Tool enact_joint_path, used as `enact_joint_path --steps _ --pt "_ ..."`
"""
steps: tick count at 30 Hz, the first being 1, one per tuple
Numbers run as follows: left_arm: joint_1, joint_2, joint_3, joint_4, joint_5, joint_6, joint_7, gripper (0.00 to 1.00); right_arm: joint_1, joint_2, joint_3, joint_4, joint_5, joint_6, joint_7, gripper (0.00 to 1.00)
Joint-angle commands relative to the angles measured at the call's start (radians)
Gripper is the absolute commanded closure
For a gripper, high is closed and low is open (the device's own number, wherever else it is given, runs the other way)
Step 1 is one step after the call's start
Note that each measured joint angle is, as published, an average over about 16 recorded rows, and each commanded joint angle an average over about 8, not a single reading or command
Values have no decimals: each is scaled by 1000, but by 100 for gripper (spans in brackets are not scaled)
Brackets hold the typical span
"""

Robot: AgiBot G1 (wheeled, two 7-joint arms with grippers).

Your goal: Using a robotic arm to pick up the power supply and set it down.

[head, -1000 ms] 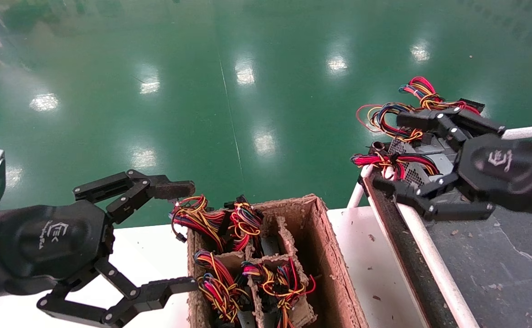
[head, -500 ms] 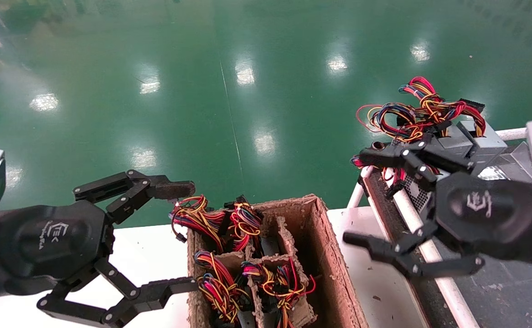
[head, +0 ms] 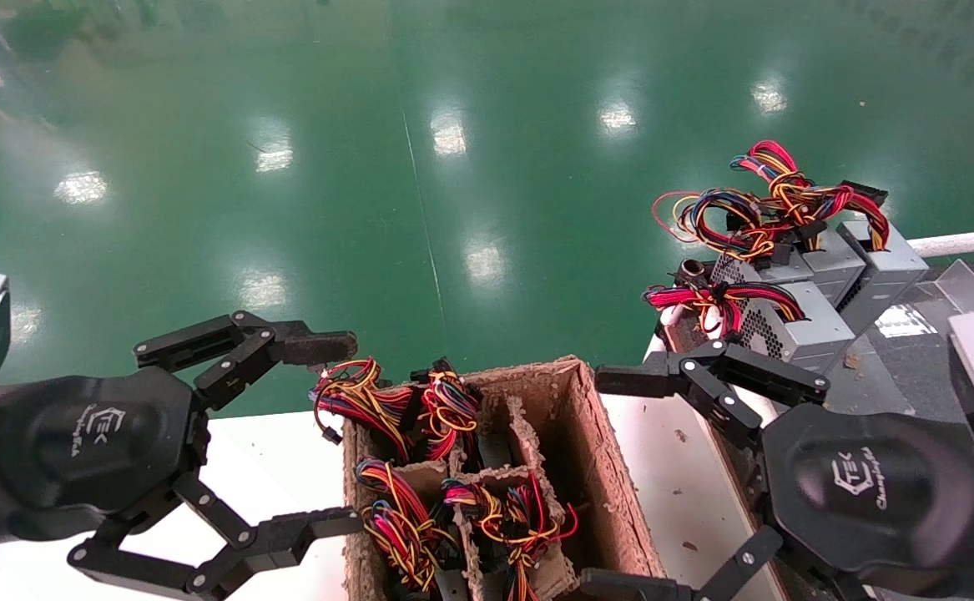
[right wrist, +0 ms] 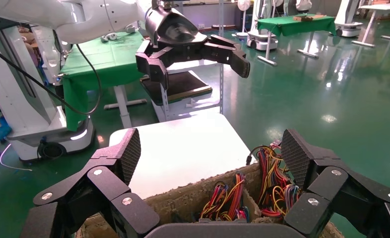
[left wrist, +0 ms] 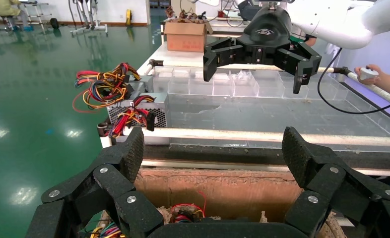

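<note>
Although the green floor (head: pixel 453 150) fills most of the head view, the work sits along its near edge: a white worktop (head: pixel 278 459) carrying a partitioned cardboard box (head: pixel 612 501), and to the right a dark conveyor surface (head: pixel 895 376) bordered by a white rail (head: pixel 962 242).

On that dark surface, at its far corner, a row of grey metal boxes stands with wire loops on top. Nearest of them is the power supply (head: pixel 787 321), honeycomb vent facing the box side, its mainly red wire bundle (head: pixel 716 298) draped toward the rail. It rests on the surface with nothing gripping it, so I judge the set-down part of the task to be done for this unit.

In the cardboard box (right wrist: pixel 208 198), several more grey units stand in their cells with multicoloured wires (head: pixel 403 509) sprouting up; one cell on the right side looks bare. If the job goes on, those are what is left.

Of the two arms, the right tool (head: pixel 628 484) hangs over the right wall of the cardboard box, well apart from the power supply, its fingers spread wide and holding nothing; its wrist view looks out across the room, with the wires in the cells only at the bottom edge. The left tool (head: pixel 336 434) hovers beside the left wall of the box, fingers likewise spread and bare, apparently idle.

My reading is that the right arm is placed for another pick from the box, though no grasp has begun.
</note>
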Motion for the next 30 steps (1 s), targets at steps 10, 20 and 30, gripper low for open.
enact_joint_path --steps 10,20,30 --pt "0 0 0 0 0 0 0 0 -3 0 0 4 4 -1 2 0" --pt "0 0 0 0 0 0 0 0 1 0 0 -3 -1 0 0 0" --pt "0 0 0 0 0 0 0 0 3 0 0 -6 -3 1 -1 0"
